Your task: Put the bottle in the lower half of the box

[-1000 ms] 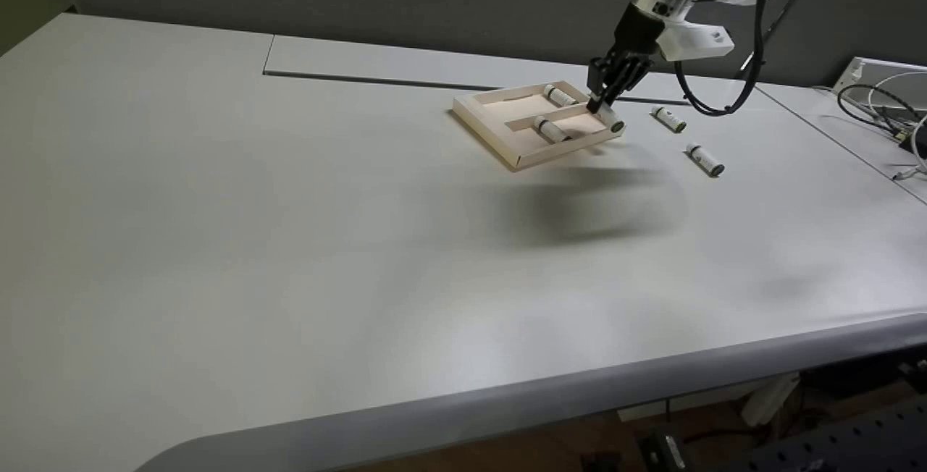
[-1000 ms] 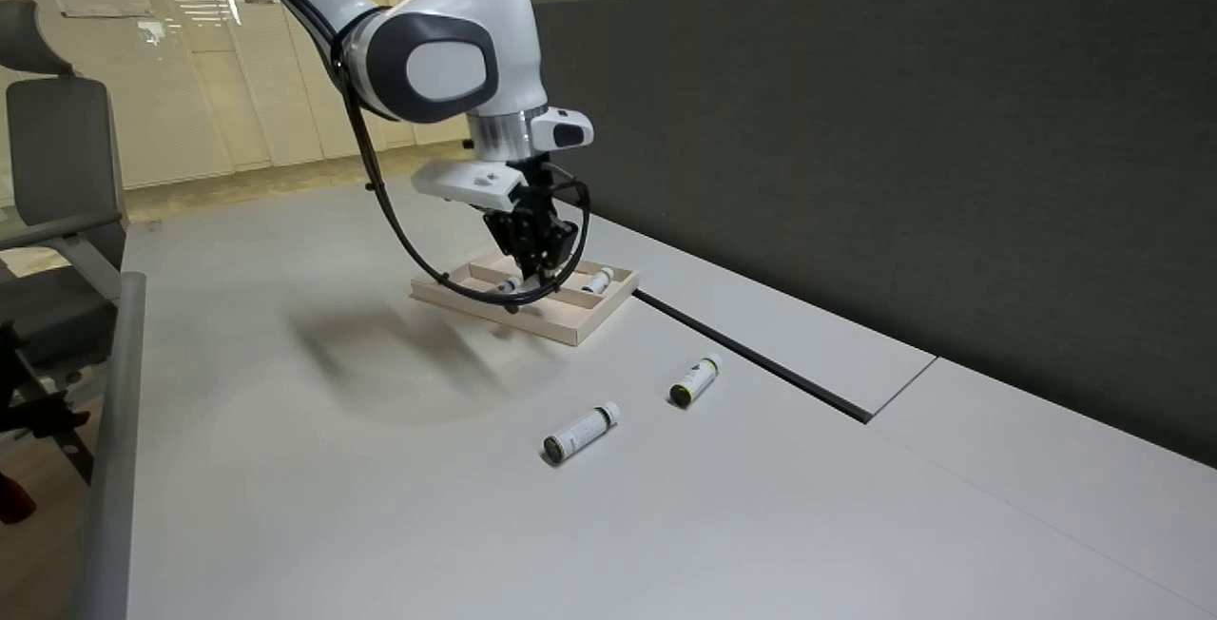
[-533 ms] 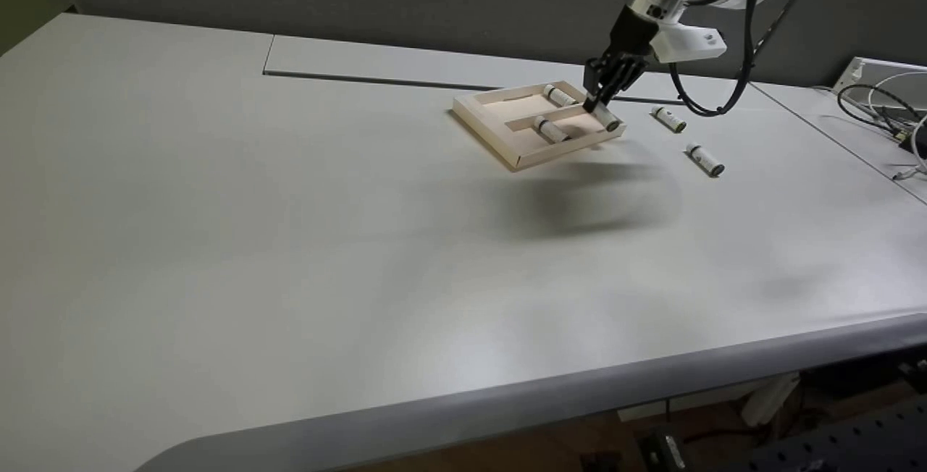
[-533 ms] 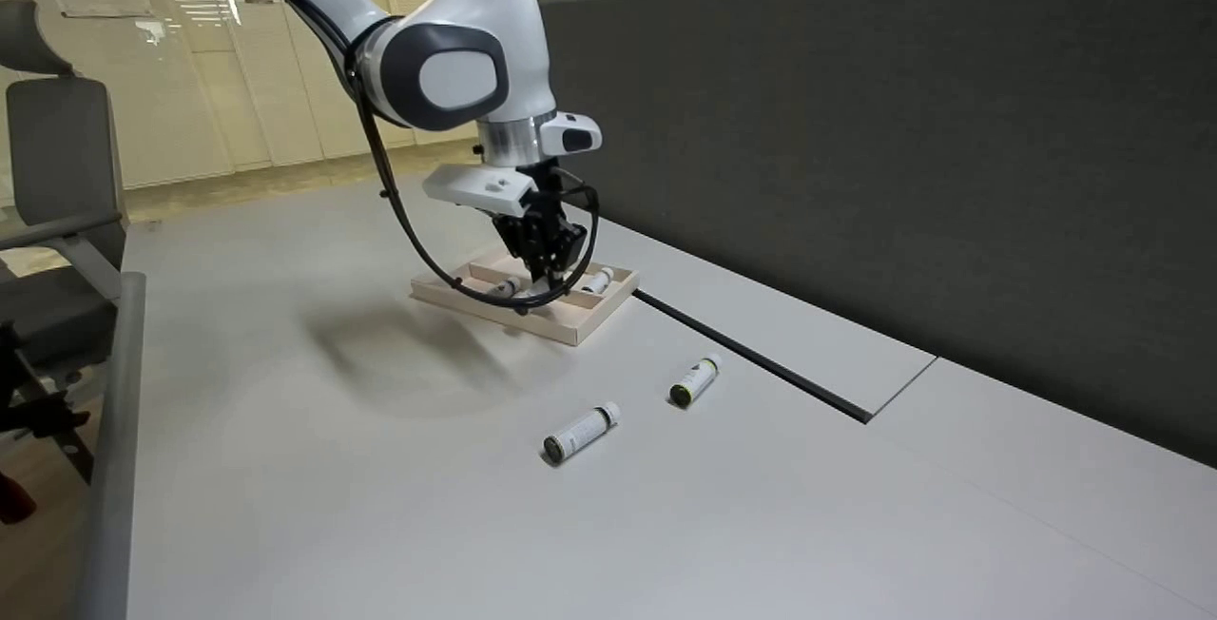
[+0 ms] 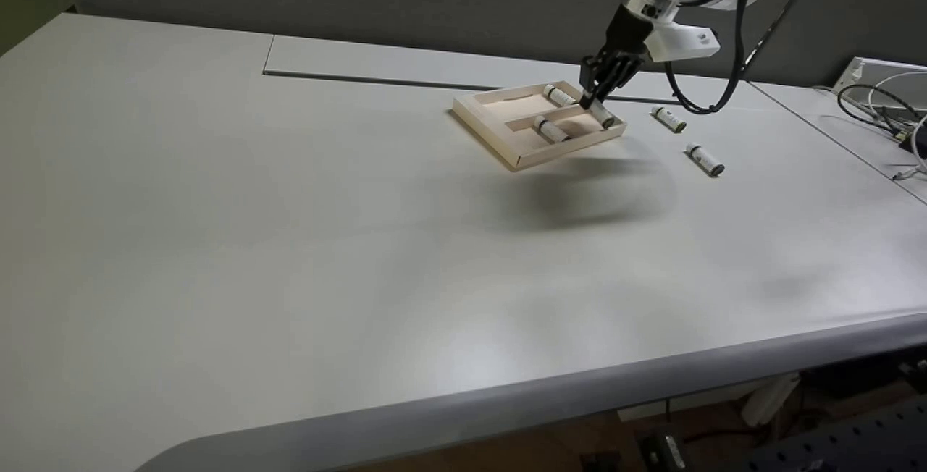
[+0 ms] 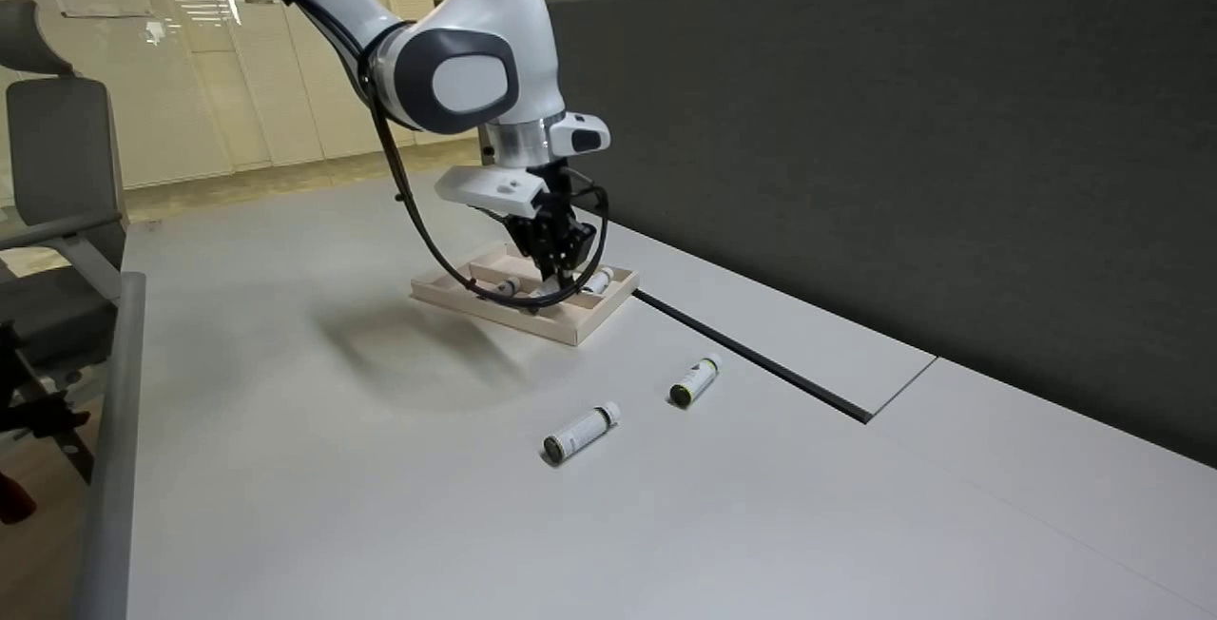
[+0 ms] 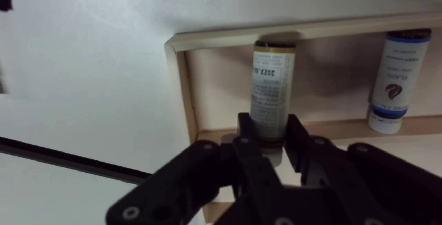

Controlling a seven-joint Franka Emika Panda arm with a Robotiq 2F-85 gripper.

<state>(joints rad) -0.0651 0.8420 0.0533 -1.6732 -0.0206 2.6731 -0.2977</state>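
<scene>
In an exterior view, bench (image 5: 290, 226) fills the left. Right of middle, toward the top: box (image 5: 487, 133), split by a divider (image 7: 338, 130). Lower compartment (image 7: 222, 87) has one lying vial (image 5: 552, 129); upper compartment (image 5: 518, 108) has a second vial (image 5: 559, 95). Next right, the hand (image 7: 269, 116), narrow, pinching the task bottle (image 7: 271, 87) near its white cap end. Bottle is over the right part of the lower compartment, apart from the vial there; in the wrist view it's mid-frame, length running up and down, dark base right at the outer rim (image 7: 221, 38). Can't tell if it touches the wood.

Step, my read: placing. Target half looks reached, release not done. Next move calls for a bit more lowering, base kept inside the rim and cap clear of the divider, then the hand spreads and a straight lift off. Likely snag: base catches the rim and bottle ends up propped; round body could also roll once let go.

Farther right, in an exterior view: a loose vial (image 5: 668, 119), then another loose vial (image 5: 705, 160) lower down, both on the bench. Cable tangle (image 5: 889, 119) at the right edge.
</scene>
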